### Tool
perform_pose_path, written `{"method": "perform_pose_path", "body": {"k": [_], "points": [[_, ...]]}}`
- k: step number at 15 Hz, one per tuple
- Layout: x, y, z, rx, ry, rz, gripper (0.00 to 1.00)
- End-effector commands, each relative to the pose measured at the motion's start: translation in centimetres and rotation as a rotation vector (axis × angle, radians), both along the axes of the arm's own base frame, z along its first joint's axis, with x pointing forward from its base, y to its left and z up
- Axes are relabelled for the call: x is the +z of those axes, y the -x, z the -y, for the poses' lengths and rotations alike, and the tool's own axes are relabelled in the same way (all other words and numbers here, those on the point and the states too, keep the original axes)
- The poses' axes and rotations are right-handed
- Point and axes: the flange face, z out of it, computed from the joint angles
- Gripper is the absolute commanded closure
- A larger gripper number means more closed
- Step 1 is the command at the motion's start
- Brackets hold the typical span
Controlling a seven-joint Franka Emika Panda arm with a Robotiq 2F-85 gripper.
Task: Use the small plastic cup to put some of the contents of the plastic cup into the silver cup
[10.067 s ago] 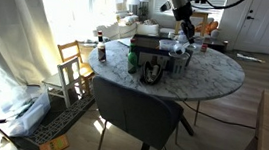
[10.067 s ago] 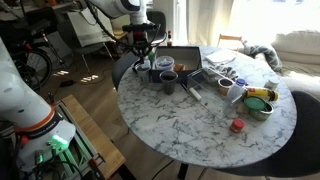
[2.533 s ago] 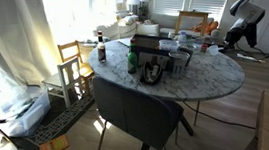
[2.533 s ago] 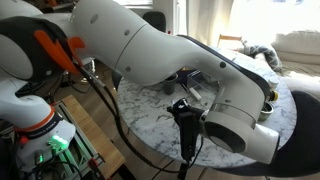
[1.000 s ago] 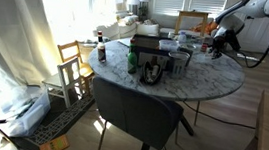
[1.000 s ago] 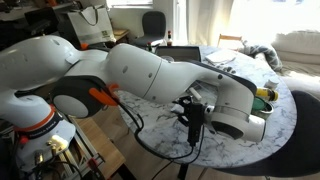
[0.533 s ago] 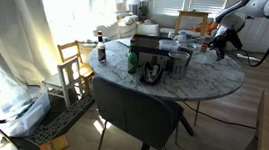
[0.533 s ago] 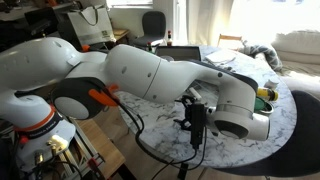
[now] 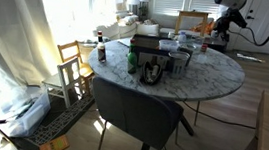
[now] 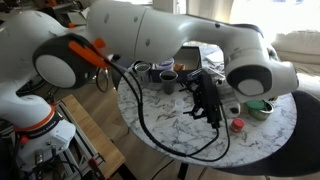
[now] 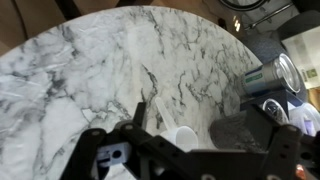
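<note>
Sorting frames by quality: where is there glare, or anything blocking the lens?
In an exterior view, daylight washes out the curtain; in an exterior view, the arm hides much of the table; wrist view, the gripper is a dark silhouette.

The white robot arm has left the cluster of cups it stood over 10 seconds ago and swung across the round marble table. Its black gripper now hangs above bare marble, jaws spread.
</note>
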Motion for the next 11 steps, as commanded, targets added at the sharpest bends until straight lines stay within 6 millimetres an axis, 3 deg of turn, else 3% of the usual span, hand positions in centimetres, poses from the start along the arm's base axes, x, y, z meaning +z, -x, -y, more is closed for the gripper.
{"method": "perform_pose_path", "body": {"k": [1, 6, 7, 9, 11], "points": [[6.1, 0.7, -1.6, 0.097, 0.165, -0.032, 0.0], [13.6, -0.4, -3.6, 0.229, 0.409, 0.064, 0.0], [12.1, -1.4, -2.1, 0.168, 0.355, 0.037, 0.0], [14.1, -1.5, -3.2, 0.2, 0.399, 0.063, 0.0], [14.5, -1.3, -3.7, 0.207, 0.404, 0.066, 0.0]]}}
